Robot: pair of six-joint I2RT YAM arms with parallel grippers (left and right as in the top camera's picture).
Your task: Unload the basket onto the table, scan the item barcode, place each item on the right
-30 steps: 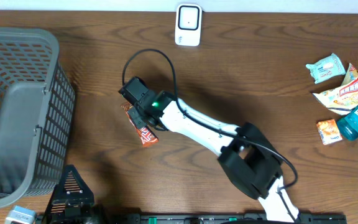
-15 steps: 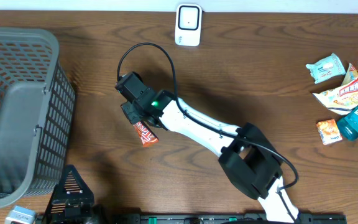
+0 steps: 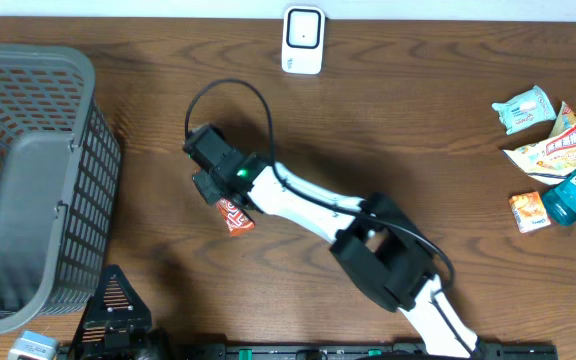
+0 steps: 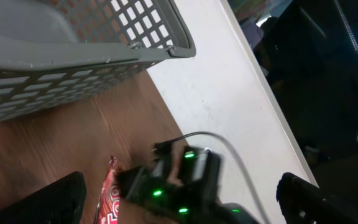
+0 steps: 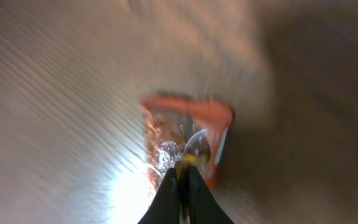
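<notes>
Snack packet point(image 3: 236, 216), upper end hidden beneath closed right jaws.

Even overhead light; right wrist view blurred; glare on wrapper point(image 5: 188, 118)

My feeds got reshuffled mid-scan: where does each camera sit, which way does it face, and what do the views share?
Overhead: above the table, looking straight down on basket, scanner and red packet; the right arm and left gripper show.
Left wrist: high at the near edge, looking across the table to the basket; its own open fingers fill the bottom corners.
Right wrist: looking down along the right gripper, shut above the packet.
Shared: all three show the red packet; overhead and left wrist share the basket.
</notes>
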